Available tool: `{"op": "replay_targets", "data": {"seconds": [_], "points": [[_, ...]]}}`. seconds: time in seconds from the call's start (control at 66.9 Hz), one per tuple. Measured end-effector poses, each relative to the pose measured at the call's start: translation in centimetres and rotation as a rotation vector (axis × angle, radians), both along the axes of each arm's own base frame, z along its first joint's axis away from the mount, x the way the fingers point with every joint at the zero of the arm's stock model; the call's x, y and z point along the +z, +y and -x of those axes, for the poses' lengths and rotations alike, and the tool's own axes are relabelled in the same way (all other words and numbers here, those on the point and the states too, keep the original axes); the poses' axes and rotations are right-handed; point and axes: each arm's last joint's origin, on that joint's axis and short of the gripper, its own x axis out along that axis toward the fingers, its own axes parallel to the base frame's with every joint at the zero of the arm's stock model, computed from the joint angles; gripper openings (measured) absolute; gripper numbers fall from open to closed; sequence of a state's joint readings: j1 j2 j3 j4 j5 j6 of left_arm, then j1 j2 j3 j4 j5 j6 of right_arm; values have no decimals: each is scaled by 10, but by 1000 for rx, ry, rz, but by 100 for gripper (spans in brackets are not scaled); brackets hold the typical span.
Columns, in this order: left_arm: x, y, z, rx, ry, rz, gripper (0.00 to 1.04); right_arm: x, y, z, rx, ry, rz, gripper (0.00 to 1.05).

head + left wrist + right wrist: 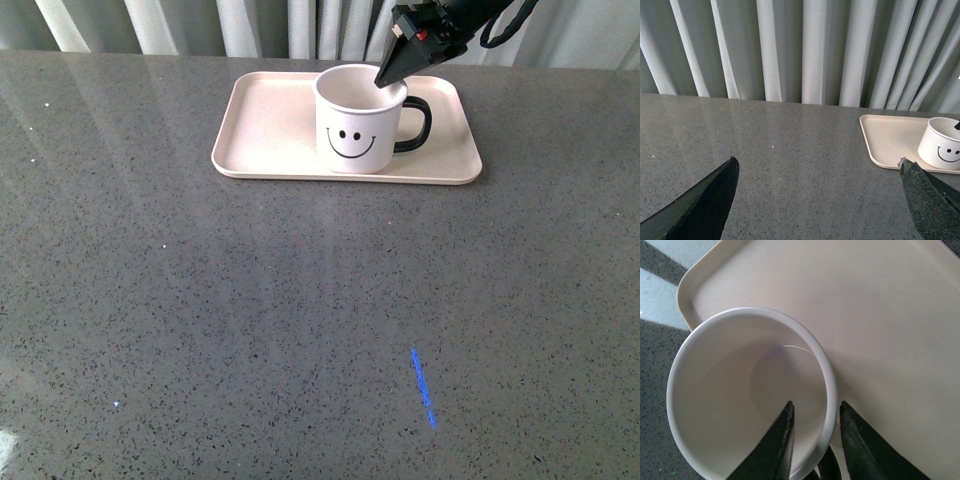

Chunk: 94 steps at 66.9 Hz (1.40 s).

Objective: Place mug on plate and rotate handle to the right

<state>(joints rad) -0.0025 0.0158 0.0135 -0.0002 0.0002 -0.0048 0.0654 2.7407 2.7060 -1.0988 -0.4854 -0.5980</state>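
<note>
The cream-white mug [352,125] with a black smiley face stands upright on the pale pink plate [270,130]. Its black handle [418,122] points to the right. My right gripper [386,78] is open just above the mug's right rim. In the right wrist view the gripper [816,408] straddles the rim of the mug [740,390], one finger inside, one outside over the plate [880,315], above the handle [827,467]. My left gripper [817,167] is open and empty over bare table, with the mug [940,145] and plate [890,140] off to one side.
The grey speckled tabletop [300,320] stretches in front of the plate. Pale curtains [805,50] hang behind the table's far edge. A small blue light streak [423,387] lies on the table near the front.
</note>
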Motion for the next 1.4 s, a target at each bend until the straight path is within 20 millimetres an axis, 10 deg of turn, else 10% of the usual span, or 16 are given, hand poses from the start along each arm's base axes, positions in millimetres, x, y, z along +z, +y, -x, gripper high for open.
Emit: {"op": "replay_targets", "data": {"seconds": [0.389, 0.672, 0.867, 1.196, 1.405], "points": [[0, 0, 0, 0, 0, 0, 96, 28, 3, -1, 17, -98, -71, 97], [0, 0, 0, 0, 0, 0, 96, 84, -18, 34, -12, -318, -223, 95], [0, 0, 0, 0, 0, 0, 95, 79, -30, 97, -741, -915, -183, 59], [0, 0, 0, 0, 0, 0, 95, 27, -46, 223, -786, -939, -275, 1], [0, 0, 0, 0, 0, 0, 96, 14, -49, 275, -797, -928, -270, 2]]}}
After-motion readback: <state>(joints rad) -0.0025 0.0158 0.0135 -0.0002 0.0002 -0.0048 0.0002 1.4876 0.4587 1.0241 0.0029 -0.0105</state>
